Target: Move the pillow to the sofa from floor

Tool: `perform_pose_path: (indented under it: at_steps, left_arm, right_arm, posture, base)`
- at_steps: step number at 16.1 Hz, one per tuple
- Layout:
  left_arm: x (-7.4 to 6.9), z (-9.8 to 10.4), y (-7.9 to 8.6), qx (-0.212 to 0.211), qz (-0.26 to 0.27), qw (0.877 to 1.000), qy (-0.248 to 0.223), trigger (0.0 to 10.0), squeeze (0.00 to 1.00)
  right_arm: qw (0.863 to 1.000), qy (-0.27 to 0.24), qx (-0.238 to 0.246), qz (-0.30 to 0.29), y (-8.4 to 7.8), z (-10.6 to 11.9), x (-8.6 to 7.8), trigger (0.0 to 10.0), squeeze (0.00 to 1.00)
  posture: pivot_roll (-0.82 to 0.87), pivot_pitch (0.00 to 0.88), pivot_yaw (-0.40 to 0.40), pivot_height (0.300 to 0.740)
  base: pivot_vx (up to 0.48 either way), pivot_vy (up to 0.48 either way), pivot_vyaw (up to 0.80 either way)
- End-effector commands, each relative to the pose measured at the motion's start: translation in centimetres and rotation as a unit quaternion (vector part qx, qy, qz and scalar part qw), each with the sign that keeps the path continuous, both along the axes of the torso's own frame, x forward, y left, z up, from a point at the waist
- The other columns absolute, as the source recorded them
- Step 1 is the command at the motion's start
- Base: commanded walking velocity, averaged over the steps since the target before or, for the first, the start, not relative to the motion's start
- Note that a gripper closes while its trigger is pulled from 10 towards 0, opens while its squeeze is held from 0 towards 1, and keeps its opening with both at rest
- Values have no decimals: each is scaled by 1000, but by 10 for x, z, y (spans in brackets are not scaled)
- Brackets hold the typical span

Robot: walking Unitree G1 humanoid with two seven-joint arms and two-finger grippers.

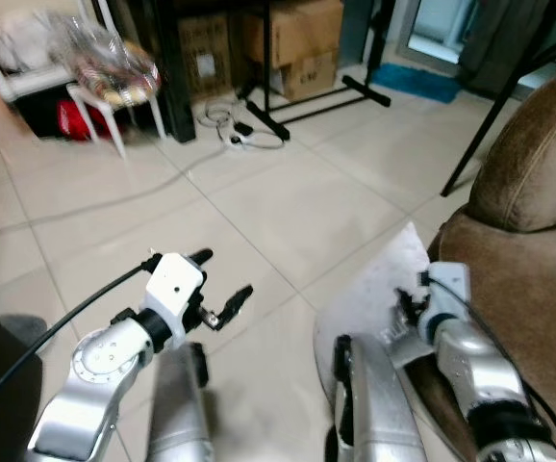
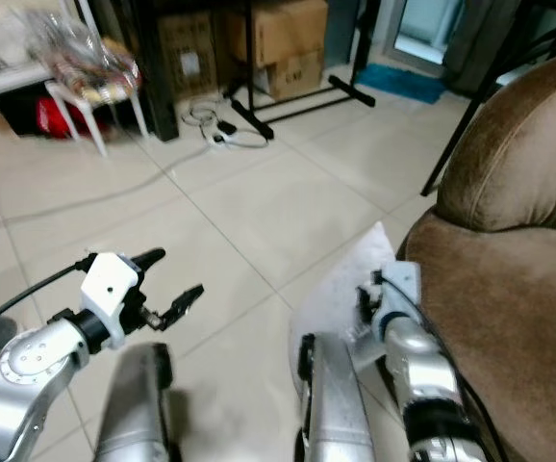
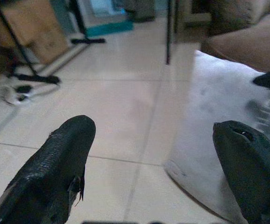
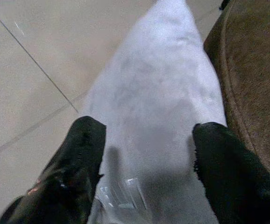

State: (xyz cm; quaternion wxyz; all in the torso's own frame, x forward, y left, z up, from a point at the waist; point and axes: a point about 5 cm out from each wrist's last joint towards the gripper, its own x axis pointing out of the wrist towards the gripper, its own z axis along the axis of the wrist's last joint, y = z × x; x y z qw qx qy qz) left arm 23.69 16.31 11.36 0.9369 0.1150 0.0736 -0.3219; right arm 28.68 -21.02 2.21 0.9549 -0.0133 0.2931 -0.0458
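The pillow point(image 1: 374, 289) leans vs the sofa point(image 1: 518, 289) front, lower edge on the floor point(image 1: 259, 202). R gripper point(image 4: 146, 154) is spread wide over it, not clamped yet. L gripper point(image 1: 222, 286), away from the sofa, is wide too (empty). Risk: slick cover slips a shallow pinch.

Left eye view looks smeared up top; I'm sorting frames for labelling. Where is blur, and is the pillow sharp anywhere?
Left eye view: white stool smeared, pillow soft. Right wrist view: pillow fairly sharp, right gripper fingers defocused.

White pillow point(image 1: 374, 289) against brown sofa point(image 1: 518, 279)
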Motion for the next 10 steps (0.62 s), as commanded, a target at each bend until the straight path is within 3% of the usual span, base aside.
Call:
perform_pose_path:
  at_steps: [1,3,4,8,10]
  left_arm:
    - [-2,8,-4,-5,-26,1000,-5,10000,0]
    - [-4,8,-4,-1,-39,999,1,10000,0]
    - [-4,8,-4,0,-39,999,2,10000,0]
    - [-6,7,-6,-2,-65,998,18,10000,0]
    - [-10,7,-8,-8,-92,995,41,10000,0]
  right_arm:
    - [1000,5,-28,-2,-7,0,4,10000,1000]
    - [998,15,-65,-20,-15,-2,8,10000,1000]
    - [996,12,-81,-32,-18,-1,11,10000,0]
    - [990,70,-121,-32,-25,-16,5,10000,0]
    - [993,93,-57,-48,-20,-27,-1,10000,0]
  posture:
    - [-17,63,-7,477]
    - [-15,64,-4,477]
    - [-15,64,-4,477]
    - [-13,69,2,477]
    - [-8,72,4,477]
  base:
    - [0,0,0]
    - [0,0,0]
    - [0,0,0]
    - [0,0,0]
    - [0,0,0]
